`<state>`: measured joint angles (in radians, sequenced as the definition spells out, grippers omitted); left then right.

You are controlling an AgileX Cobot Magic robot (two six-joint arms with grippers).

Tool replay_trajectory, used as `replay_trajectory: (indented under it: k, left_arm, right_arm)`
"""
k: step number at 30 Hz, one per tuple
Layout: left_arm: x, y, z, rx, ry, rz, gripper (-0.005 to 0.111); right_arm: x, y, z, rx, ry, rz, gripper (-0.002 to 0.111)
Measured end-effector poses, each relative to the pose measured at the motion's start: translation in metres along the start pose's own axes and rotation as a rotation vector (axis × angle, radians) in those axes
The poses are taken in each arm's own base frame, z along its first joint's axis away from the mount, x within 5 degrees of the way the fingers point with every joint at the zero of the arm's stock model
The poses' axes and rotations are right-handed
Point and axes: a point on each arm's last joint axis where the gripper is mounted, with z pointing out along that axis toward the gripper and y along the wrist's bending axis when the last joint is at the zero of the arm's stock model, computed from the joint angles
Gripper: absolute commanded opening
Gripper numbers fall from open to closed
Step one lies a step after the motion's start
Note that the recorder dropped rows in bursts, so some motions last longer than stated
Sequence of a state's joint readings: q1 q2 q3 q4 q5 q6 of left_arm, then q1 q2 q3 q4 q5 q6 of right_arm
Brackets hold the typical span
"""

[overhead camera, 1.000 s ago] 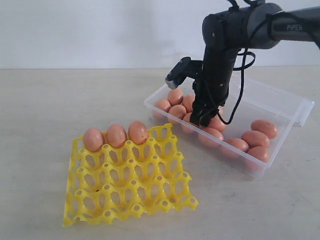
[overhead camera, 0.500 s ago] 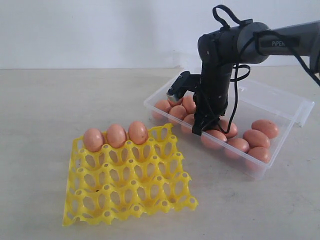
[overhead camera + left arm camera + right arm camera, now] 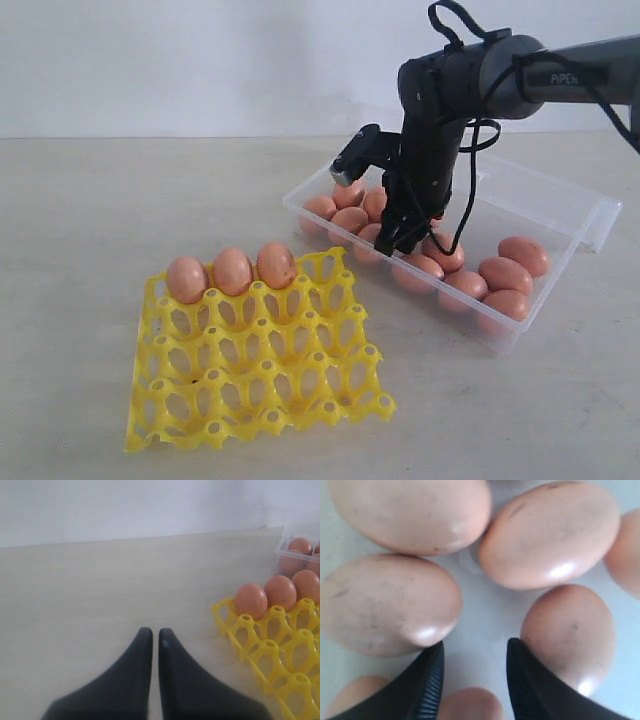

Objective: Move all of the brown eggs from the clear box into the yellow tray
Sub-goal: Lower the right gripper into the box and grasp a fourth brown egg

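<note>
The yellow tray lies front left with three brown eggs in its far row. The clear box at right holds several more brown eggs. My right gripper points down into the box's left half. In the right wrist view its fingers have a mostly empty gap between them, with eggs lying around and beneath. My left gripper is shut and empty over bare table, left of the tray.
The box's hinged lid lies open at the far right. A pale wall runs behind the table. Bare tabletop lies left of the tray and between tray and box.
My right gripper dipped lower among the eggs, then rose a little. The clear box slid slightly to the left. The tray and its three eggs stayed put.
</note>
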<state>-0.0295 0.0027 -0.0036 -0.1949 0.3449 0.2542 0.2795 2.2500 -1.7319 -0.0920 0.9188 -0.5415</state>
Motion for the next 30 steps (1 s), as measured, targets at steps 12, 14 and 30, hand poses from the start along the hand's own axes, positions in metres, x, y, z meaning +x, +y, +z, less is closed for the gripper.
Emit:
replay_trajectory:
  k: [12,14,30]
  left_arm:
    - [0.0,0.0,0.0,0.0,0.0,0.0,0.004]
    - [0.0,0.0,0.0,0.0,0.0,0.0,0.004]
    - [0.0,0.0,0.0,0.0,0.0,0.0,0.004]
  right_arm:
    - [0.006,-0.001,-0.03,0.004,0.041,0.055,0.063]
    - [0.008,-0.003,-0.03,0.023,0.056,0.063,0.063]
    - [0.016,-0.001,-0.031,0.007,0.144,0.09,0.063]
